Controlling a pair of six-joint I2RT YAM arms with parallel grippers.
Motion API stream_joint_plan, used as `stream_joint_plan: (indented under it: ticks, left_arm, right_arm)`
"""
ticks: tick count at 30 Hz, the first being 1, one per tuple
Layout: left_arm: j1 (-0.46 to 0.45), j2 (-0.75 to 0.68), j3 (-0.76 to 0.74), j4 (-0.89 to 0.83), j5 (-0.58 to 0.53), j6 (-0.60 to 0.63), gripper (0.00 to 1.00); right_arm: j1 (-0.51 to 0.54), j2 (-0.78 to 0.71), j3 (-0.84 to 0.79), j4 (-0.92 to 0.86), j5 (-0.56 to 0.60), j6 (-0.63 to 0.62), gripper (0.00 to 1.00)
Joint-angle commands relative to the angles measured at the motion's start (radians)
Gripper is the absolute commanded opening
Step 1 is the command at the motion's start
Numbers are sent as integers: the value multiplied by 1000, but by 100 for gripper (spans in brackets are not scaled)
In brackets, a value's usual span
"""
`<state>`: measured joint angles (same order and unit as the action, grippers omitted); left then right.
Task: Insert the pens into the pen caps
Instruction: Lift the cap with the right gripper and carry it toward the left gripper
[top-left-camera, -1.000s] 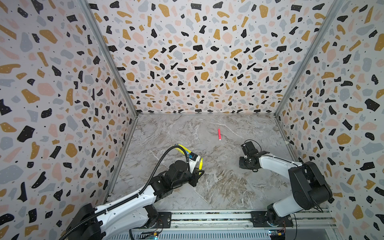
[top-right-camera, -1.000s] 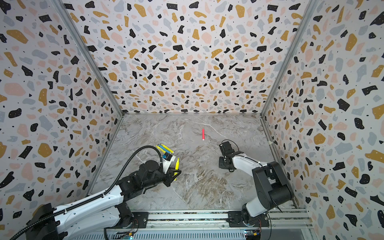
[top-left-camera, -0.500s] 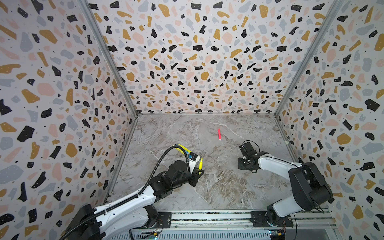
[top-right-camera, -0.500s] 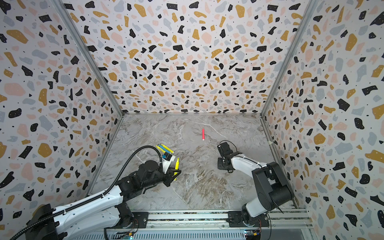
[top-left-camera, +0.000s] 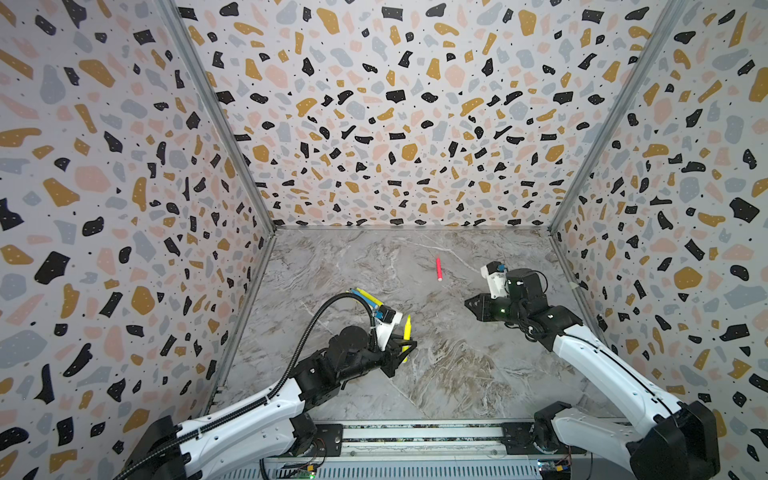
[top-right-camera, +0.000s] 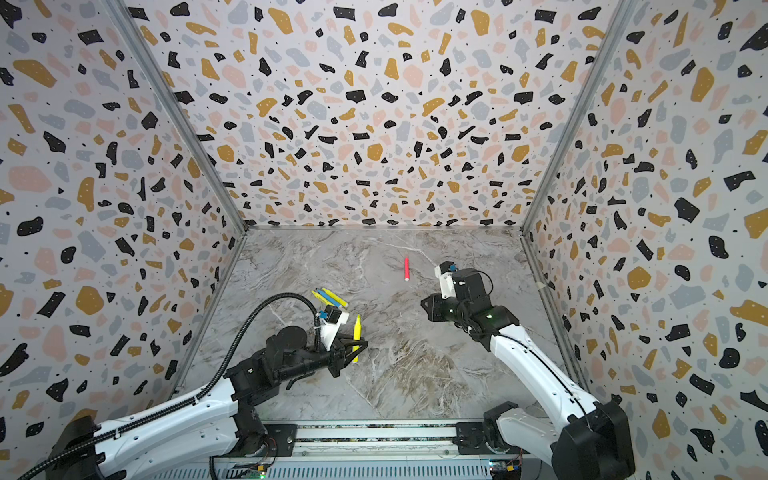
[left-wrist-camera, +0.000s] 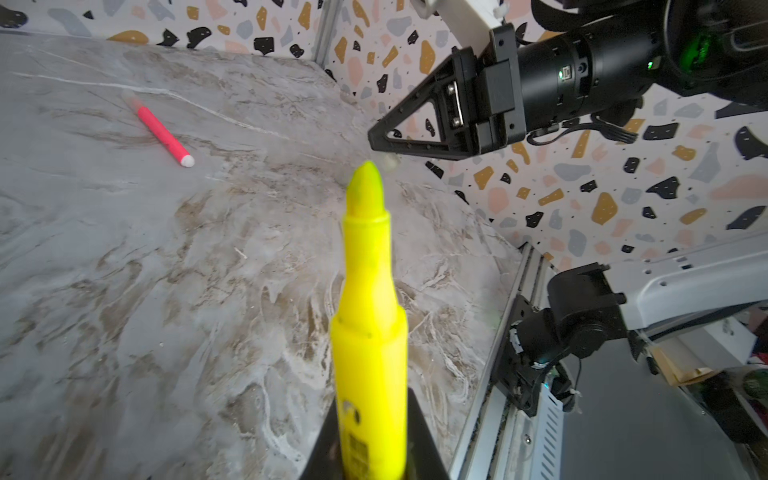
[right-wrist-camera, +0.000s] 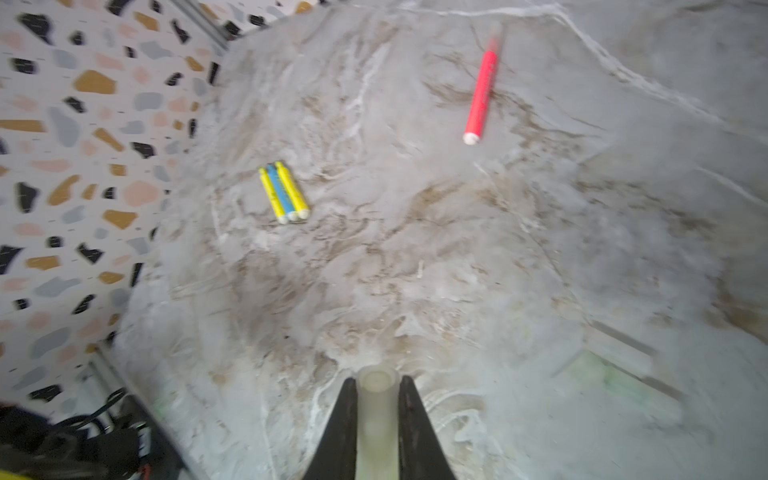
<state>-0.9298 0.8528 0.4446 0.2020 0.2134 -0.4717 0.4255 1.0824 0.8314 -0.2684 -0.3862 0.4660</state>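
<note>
Both halves of one pairing are up off the marbled grey tabletop (top-left-camera: 457, 374) right now. The left gripper (top-left-camera: 409, 347) is clamped tight on the lower barrel of a bright yellow plastic marker pen (left-wrist-camera: 370, 291), whose bare pointed tip sticks out beyond the jaws. The right gripper (right-wrist-camera: 377, 386) is pinched shut on a small cloudy, see-through pen cap (right-wrist-camera: 376, 411), with its round open mouth poking out past the fingertips. From where I stand the two grippers are well apart across the middle of the table, so I'd call this the bringing-together step, with nothing yet inserted. Off to the back lies a pink-red marker pen (top-left-camera: 438, 269) on its own. Near the left arm a little bundle of three pens (right-wrist-camera: 284, 193) lies side by side and touching, two yellow with a blue one between. Whether those carry caps I can't tell. For the next move, I reckon the cap's mouth has to be turned to face the yellow tip squarely. The two should then be lined up on one axis and pressed together slowly, since any slant would likely make the tip skid off the rim.
</note>
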Motion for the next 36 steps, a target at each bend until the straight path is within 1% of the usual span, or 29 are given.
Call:
stream_joint_plan:
  ticks: [1, 4, 7, 12, 15, 19, 23, 27, 36]
  left_arm:
    - [-42, 14, -21, 154, 23, -40, 0]
    - [-78, 46, -21, 184, 12, -50, 0]
    - [-108, 74, -12, 210, 2, -51, 0]
    - [-146, 150, 10, 313, 9, -84, 0]
    - [-166, 203, 11, 430, 26, -134, 0]
    - [-179, 260, 17, 538, 29, -181, 0]
    - [-184, 288, 46, 552, 23, -186, 0]
    - [-184, 290, 55, 559, 16, -193, 0]
    - [-184, 303, 60, 576, 17, -211, 0]
  right_arm:
    - [-2, -55, -21, 158, -197, 56, 6]
    - [-2, -86, -26, 243, -265, 95, 6]
    - [-3, -112, -35, 325, -301, 135, 7]
    - [1, -141, -105, 542, -346, 263, 7]
    - [17, -153, -161, 686, -346, 344, 7]
    - [63, -158, -221, 845, -318, 423, 7]
    - [119, -152, -237, 889, -274, 424, 7]
    - [151, -149, -246, 903, -256, 421, 7]
    - [179, -159, -274, 930, -250, 424, 7]
